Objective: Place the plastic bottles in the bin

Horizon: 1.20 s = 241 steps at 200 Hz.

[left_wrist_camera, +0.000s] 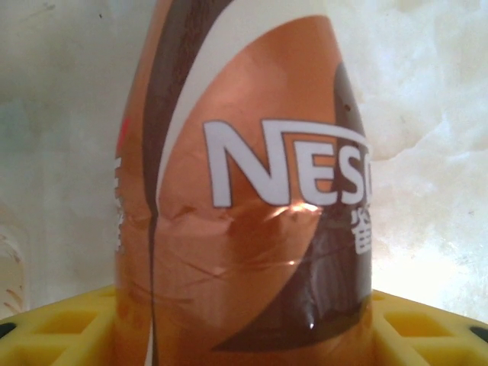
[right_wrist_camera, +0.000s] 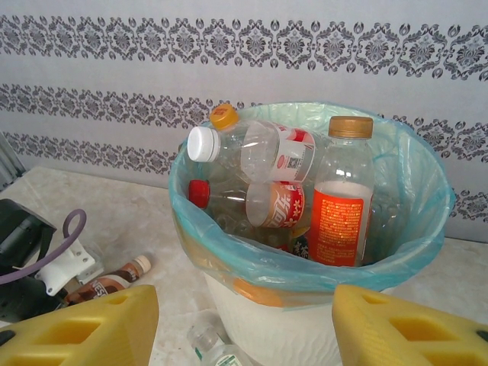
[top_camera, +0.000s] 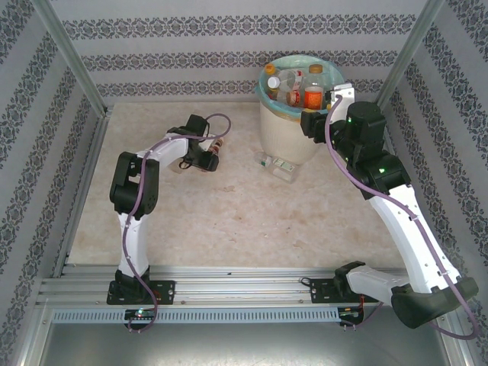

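You have the bin (top_camera: 284, 136) at 1 o'clock near full, left gripper (top_camera: 207, 158) clamping a Nestlé bottle (left_wrist_camera: 252, 213) at 11 o'clock, a clear bottle (top_camera: 278, 165) unbinned at its foot, right gripper (right_wrist_camera: 245, 320) wide, empty.

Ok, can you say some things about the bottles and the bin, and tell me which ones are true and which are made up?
1. The bin has bottles in it. True.
2. The right tool is holding a bottle. False: it is open and empty, in front of the bin.
3. The left tool grips a brown bottle. True.
4. Every bottle is in the bin. False: a clear bottle lies on the table by the bin's foot.
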Each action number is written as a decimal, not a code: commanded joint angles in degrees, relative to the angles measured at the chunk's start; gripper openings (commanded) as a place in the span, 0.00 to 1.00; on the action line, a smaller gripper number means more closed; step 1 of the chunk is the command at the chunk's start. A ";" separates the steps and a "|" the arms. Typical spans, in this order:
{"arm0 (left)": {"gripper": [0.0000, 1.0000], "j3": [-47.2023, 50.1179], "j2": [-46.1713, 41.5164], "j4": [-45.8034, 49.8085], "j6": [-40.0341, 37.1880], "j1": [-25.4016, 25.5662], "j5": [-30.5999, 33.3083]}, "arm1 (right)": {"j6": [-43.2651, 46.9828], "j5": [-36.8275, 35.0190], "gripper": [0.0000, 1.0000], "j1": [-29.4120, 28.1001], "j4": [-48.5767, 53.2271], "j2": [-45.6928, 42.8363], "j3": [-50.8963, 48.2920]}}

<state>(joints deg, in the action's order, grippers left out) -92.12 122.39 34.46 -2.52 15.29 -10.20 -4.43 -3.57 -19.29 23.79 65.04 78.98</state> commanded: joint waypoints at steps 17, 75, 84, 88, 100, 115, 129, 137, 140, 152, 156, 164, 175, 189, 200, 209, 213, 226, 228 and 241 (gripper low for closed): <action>0.58 5.43 -9.01 -4.15 2.26 0.38 -2.11 | -1.65 1.18 0.62 -0.98 -0.15 -0.27 0.55; 0.55 22.37 -39.70 -13.45 7.64 0.53 -8.86 | -3.91 7.66 0.61 -2.40 -2.42 -1.74 3.59; 0.55 26.02 -45.54 -16.93 7.37 0.52 -11.32 | -4.73 11.78 0.61 -2.47 -3.70 -1.69 3.72; 0.55 27.58 -48.09 -18.72 7.33 0.45 -12.93 | -5.16 13.83 0.61 -2.50 -4.36 -1.60 3.80; 0.56 31.59 -54.82 -23.78 6.63 0.53 -18.40 | -6.18 20.81 0.61 -2.93 -6.88 -0.81 4.05; 0.56 34.59 -60.97 -27.76 6.09 0.62 -24.27 | -7.99 30.00 0.62 -3.99 -10.61 0.83 4.38; 0.56 36.14 -64.80 -29.64 5.12 0.88 -28.99 | -9.08 36.89 0.63 -5.83 -12.94 2.82 5.35; 0.56 37.16 -66.69 -30.97 4.67 1.10 -30.85 | -9.11 39.27 0.63 -7.24 -13.66 3.95 6.13; 0.56 37.57 -67.25 -31.46 4.52 1.06 -31.44 | -9.11 39.86 0.64 -7.77 -13.77 4.36 6.41; 0.56 39.03 -69.41 -33.65 4.52 1.20 -34.41 | -8.81 41.85 0.65 -10.41 -14.63 5.80 7.32; 0.56 39.37 -69.90 -34.24 4.61 1.27 -35.41 | -8.74 42.44 0.65 -11.25 -14.95 6.27 7.52; 0.56 39.90 -70.92 -35.57 5.08 1.32 -37.25 | -7.95 42.87 0.66 -13.05 -15.07 7.12 8.04; 0.55 40.56 -71.85 -37.40 6.05 1.44 -39.81 | -6.84 43.03 0.66 -15.28 -14.96 8.11 8.93; 0.55 41.08 -72.45 -38.61 6.75 1.50 -42.08 | -6.72 42.16 0.66 -17.55 -16.47 9.06 9.26; 0.55 41.38 -72.79 -39.27 6.82 1.63 -43.52 | -6.74 40.99 0.66 -19.04 -17.10 9.84 9.66; 0.54 41.86 -73.06 -40.17 7.16 1.67 -44.35 | -6.73 40.80 0.66 -19.75 -17.11 10.72 10.30; 0.54 42.04 -73.26 -40.59 7.30 1.74 -44.65 | -6.87 40.71 0.66 -19.96 -17.16 10.98 10.58; 0.54 42.45 -73.62 -41.89 8.06 1.76 -45.63 | -7.43 40.94 0.65 -20.51 -17.03 12.23 11.57; 0.54 42.48 -73.65 -41.94 8.11 1.76 -45.82 | -7.48 41.06 0.64 -20.61 -17.16 12.40 11.62; 0.54 42.23 -73.61 -41.45 8.21 1.87 -46.90 | -8.15 41.57 0.63 -21.30 -18.43 13.30 11.79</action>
<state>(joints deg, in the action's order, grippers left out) -50.09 49.82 -1.93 4.27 16.25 -52.01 -11.86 36.07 -39.55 9.32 76.95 88.60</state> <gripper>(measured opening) 0.547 0.643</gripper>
